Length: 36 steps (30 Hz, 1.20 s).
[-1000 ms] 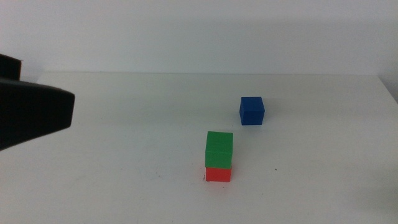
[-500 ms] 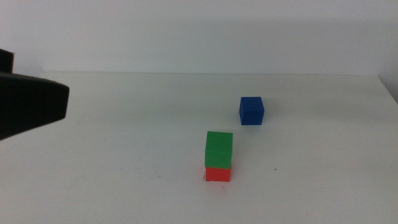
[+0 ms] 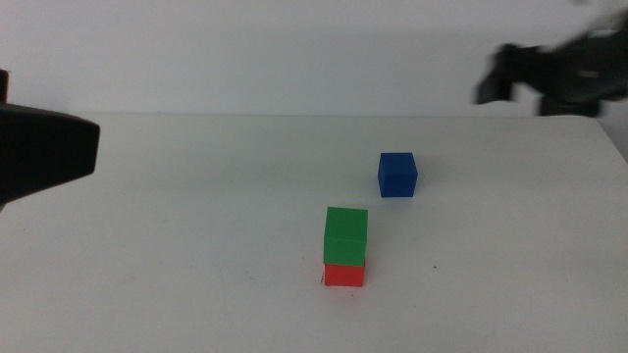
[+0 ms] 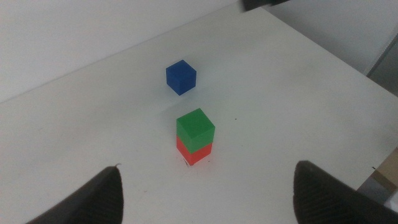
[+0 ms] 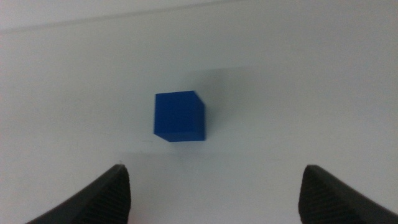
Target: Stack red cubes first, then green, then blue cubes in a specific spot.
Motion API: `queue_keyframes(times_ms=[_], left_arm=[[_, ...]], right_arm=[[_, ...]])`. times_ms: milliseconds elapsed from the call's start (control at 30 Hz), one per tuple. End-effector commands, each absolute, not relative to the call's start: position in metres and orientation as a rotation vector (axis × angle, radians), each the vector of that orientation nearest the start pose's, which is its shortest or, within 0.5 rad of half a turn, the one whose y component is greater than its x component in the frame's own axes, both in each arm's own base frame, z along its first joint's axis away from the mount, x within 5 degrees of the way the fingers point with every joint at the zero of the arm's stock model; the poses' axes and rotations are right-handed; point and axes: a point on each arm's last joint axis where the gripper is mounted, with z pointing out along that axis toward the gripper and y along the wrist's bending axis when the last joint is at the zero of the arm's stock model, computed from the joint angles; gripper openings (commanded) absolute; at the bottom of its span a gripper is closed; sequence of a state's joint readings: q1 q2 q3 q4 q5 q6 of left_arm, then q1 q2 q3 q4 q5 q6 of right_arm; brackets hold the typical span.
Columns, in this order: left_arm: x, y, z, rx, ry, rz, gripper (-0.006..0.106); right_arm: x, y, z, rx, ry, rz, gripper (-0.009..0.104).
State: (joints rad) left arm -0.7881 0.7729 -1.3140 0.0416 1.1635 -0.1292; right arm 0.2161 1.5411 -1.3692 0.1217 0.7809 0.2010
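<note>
The green cube [image 3: 345, 235] sits squarely on the red cube [image 3: 344, 274] at the table's front middle, and both also show in the left wrist view as green cube [image 4: 195, 129] on red cube [image 4: 196, 152]. The stack covers the specific spot; only a tiny dark mark [image 3: 322, 280] shows at its base. The blue cube [image 3: 397, 175] stands alone behind and to the right. My left gripper [image 4: 208, 205] is open and empty, back at the left edge [image 3: 44, 157]. My right gripper [image 3: 545, 74], blurred at the far right, is open above and short of the blue cube [image 5: 179, 116].
A lone black speck [image 3: 435, 266] lies on the white table [image 3: 196, 245] to the right of the stack. The table's right edge [image 3: 613, 142] runs close behind the right arm. Part of the right arm [image 4: 267, 3] shows dark in the left wrist view.
My left gripper has drawn back a little further to the left. The right arm, out of view before, has come in at the upper right.
</note>
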Motion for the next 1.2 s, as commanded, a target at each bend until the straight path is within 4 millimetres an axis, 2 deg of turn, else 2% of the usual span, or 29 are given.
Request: queue_keyframes(times_ms=[0,100,267,433,633,700,767,900,967,1067,1167], left_arm=[[0.069,-0.064,0.466,0.687,2.021,-0.495,0.094],[0.069,-0.064,0.466,0.686,2.021,-0.492,0.094],[0.07,-0.063,0.467,0.683,2.018,-0.472,0.094],[0.071,-0.061,0.467,0.678,2.014,-0.445,0.094],[0.071,-0.061,0.467,0.676,2.014,-0.444,0.094],[0.071,-0.061,0.467,0.674,2.015,-0.445,0.094],[0.071,-0.061,0.467,0.674,2.015,-0.445,0.094],[0.071,-0.061,0.467,0.674,2.015,-0.445,0.094],[0.071,-0.061,0.467,0.674,2.015,-0.445,0.094],[0.071,-0.061,0.467,0.677,2.013,-0.443,0.094],[0.071,-0.061,0.467,0.677,2.013,-0.443,0.094]], right_arm=[[0.357,0.109,0.323,0.059,2.519,0.241,0.093],[0.387,0.138,0.308,0.024,2.583,0.134,0.093],[0.425,0.179,0.265,-0.04,2.67,0.078,0.093],[0.447,0.189,0.228,-0.038,2.708,0.063,0.093],[0.46,0.196,0.193,-0.053,2.701,0.072,0.093],[0.462,0.197,0.188,-0.056,2.698,0.075,0.09],[0.463,0.198,0.186,-0.057,2.693,0.078,0.082],[0.463,0.198,0.186,-0.058,2.69,0.081,0.052],[0.463,0.199,0.186,-0.047,2.698,0.099,0.043],[0.461,0.199,0.185,-0.035,2.715,0.103,0.047],[0.462,0.199,0.185,-0.035,2.709,0.107,0.062]])
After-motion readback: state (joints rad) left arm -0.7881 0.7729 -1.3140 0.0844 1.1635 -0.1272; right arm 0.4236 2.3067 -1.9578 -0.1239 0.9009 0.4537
